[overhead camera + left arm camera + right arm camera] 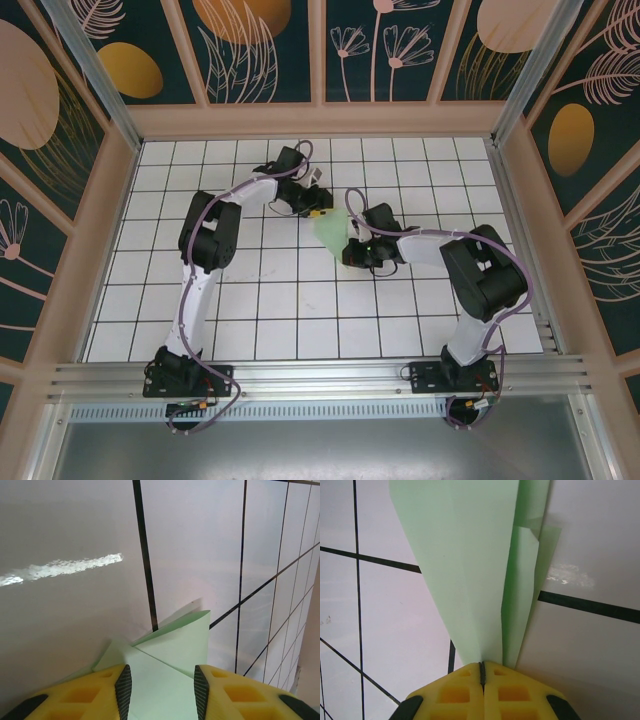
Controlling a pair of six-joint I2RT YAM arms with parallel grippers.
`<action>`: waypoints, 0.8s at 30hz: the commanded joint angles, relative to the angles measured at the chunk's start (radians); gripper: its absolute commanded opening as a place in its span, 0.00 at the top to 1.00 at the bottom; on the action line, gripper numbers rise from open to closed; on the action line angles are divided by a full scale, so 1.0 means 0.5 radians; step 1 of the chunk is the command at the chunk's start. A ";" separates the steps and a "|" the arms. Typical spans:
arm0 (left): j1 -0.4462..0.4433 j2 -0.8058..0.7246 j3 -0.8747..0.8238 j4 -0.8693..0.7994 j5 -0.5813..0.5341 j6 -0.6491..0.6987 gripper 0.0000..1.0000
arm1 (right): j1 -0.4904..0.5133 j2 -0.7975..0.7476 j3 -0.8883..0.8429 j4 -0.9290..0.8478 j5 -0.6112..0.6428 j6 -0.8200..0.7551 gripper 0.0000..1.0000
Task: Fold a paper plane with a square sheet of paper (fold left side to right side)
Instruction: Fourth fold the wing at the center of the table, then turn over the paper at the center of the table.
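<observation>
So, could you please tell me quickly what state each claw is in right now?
Left claw: open, its jaws apart astride the folded green paper, not pinching it.
Right claw: closed, pinching the folded green paper.

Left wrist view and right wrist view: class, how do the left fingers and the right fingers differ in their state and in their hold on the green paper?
The left fingers stand apart with a clear gap; the right fingers are pressed together. The folded green paper lies in the gap between the left fingers, while the right fingers pinch its narrow end. Shared: both are yellow and black, and both meet the same paper.
</observation>
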 commanded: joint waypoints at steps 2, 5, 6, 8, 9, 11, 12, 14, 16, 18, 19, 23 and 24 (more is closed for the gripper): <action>0.235 0.083 0.051 0.205 -0.472 0.130 0.55 | 0.024 0.071 -0.108 -0.521 0.068 -0.050 0.99; 0.273 0.001 0.056 0.197 -0.409 0.130 0.53 | 0.024 0.031 -0.082 -0.459 0.018 -0.047 0.96; 0.286 -0.032 0.049 0.197 -0.387 0.129 0.52 | 0.024 0.013 -0.069 -0.435 0.005 -0.042 0.95; 0.307 -0.134 0.005 0.206 -0.360 0.132 0.50 | 0.024 -0.040 -0.043 -0.371 -0.037 -0.036 0.90; 0.315 -0.186 -0.026 0.209 -0.359 0.139 0.49 | 0.024 -0.068 -0.028 -0.352 -0.050 -0.034 0.88; 0.323 -0.317 -0.132 0.244 -0.365 0.147 0.47 | 0.024 -0.135 0.006 -0.319 -0.063 -0.037 0.85; 0.322 -0.384 -0.206 0.266 -0.372 0.147 0.46 | 0.024 -0.176 0.018 -0.310 -0.053 -0.043 0.81; 0.324 -0.523 -0.384 0.349 -0.351 0.128 0.46 | 0.013 -0.268 0.032 -0.293 -0.048 -0.055 0.74; 0.324 -0.695 -0.624 0.490 -0.282 0.073 0.46 | -0.019 -0.369 0.031 -0.280 -0.045 -0.071 0.67; 0.318 -0.840 -0.865 0.654 -0.208 -0.015 0.46 | -0.078 -0.458 0.024 -0.288 -0.032 -0.088 0.60; 0.305 -0.904 -0.996 0.742 -0.160 -0.065 0.46 | -0.119 -0.502 0.020 -0.293 -0.016 -0.097 0.56; 0.199 -1.060 -1.315 0.942 -0.073 -0.175 0.46 | -0.269 -0.617 -0.040 -0.260 0.008 -0.117 0.46; 0.156 -1.081 -1.373 1.005 -0.057 -0.214 0.46 | -0.306 -0.635 -0.050 -0.254 0.007 -0.118 0.45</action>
